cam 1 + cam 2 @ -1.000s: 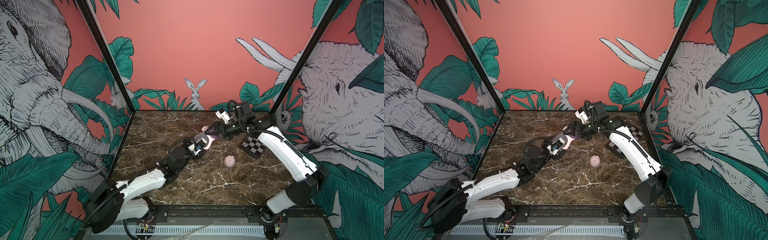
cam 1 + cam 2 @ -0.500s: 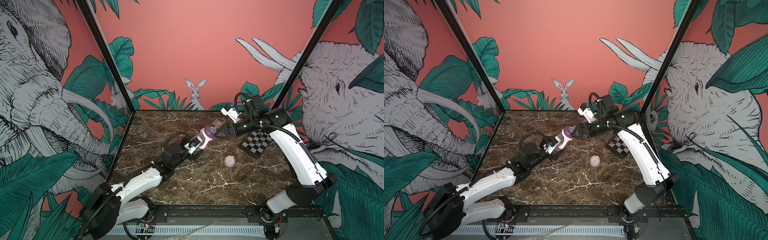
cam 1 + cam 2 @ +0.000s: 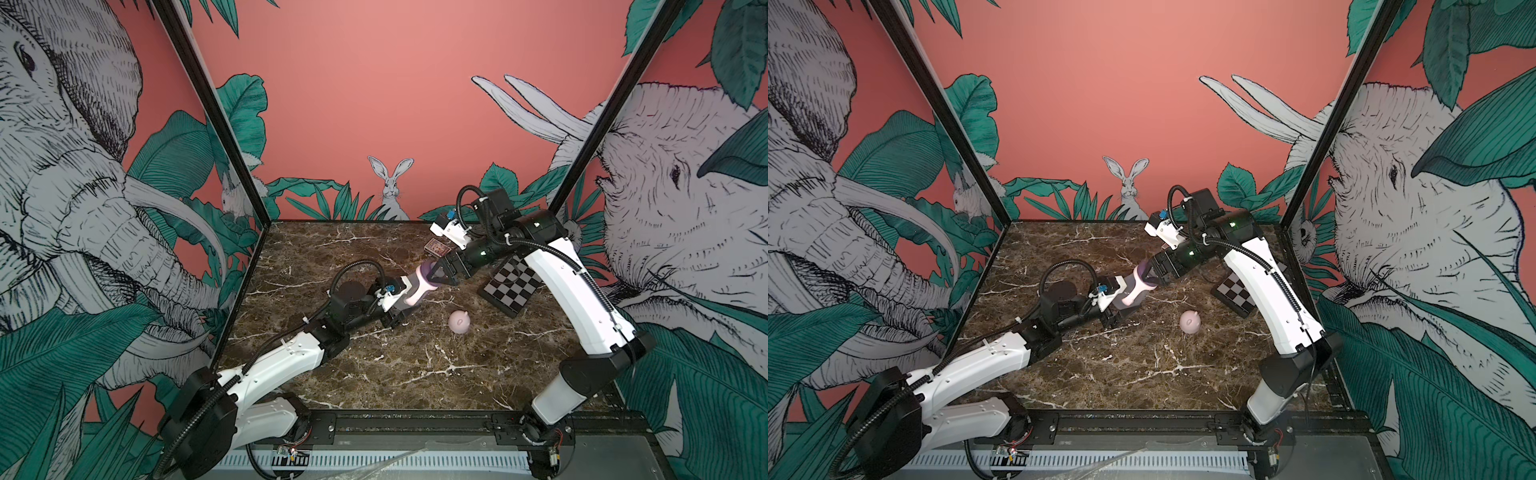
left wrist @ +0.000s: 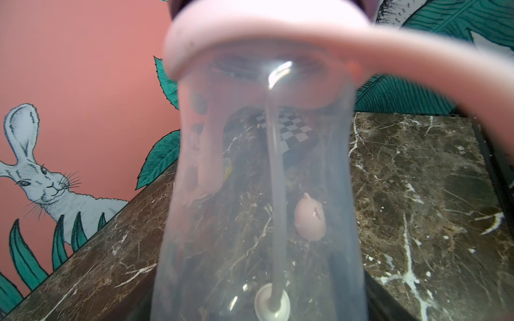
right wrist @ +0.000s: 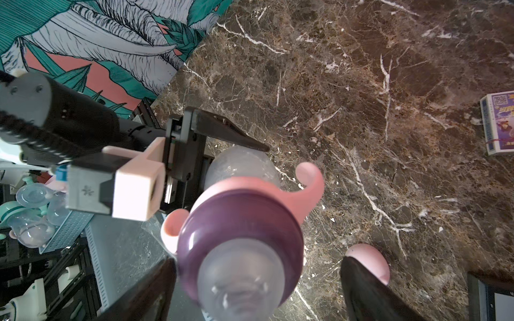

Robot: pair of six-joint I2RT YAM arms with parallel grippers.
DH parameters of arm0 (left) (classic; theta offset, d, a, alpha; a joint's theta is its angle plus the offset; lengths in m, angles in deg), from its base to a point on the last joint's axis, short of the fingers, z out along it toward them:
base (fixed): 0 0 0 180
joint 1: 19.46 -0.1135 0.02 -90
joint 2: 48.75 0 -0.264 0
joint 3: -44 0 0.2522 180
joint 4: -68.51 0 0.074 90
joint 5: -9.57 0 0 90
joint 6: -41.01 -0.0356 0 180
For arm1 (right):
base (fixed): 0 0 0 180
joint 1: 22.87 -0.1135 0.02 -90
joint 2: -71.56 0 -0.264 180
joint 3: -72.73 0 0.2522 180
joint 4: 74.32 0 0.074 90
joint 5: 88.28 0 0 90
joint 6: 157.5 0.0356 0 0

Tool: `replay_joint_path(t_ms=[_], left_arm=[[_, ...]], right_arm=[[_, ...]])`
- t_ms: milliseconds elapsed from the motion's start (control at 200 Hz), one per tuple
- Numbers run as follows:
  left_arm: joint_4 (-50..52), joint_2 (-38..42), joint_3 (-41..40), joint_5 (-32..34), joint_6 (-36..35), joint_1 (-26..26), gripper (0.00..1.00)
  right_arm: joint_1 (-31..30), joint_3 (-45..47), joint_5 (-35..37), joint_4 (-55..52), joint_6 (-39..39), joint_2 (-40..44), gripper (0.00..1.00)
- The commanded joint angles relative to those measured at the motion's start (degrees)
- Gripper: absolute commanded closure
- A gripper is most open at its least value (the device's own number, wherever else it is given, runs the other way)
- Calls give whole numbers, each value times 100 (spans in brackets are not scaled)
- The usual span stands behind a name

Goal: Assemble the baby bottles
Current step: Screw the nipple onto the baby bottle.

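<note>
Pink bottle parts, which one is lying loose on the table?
The eared dome cap, alone on the marble table. The handled collar ring sits on the bottle, which the left gripper holds up.

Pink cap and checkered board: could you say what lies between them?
Bare marble tabletop alone separates the pink cap and checkered board, in both top views.

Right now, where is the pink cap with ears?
In both top views the pink cap sits on the marble table, nearer the camera than the held bottle and left of the checkered board.
</note>
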Motion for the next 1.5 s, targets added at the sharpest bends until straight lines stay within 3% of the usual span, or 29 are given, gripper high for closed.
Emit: replay_joint_path(t_ms=[0, 455, 690, 800, 1230, 1495], left_arm=[[-202, 21, 194, -213, 114, 4, 73], [-320, -124, 255, -77, 69, 7, 73], [-450, -107, 219, 434, 89, 8, 74], [-405, -76, 183, 887, -130, 47, 74], [-1230, -284, 15, 3403, -1636, 959, 77], [-1457, -726, 194, 4157, -2286, 1228, 79]], right_arm=[[12, -147, -247, 30, -186, -60, 10], [11, 20, -403, 142, -83, -14, 34], [12, 287, -260, 302, 264, 35, 47], [12, 510, -202, 664, 857, 104, 56], [3, 2469, -629, 4055, 4628, 794, 52], [3, 2378, -376, 3553, 4818, 546, 52]])
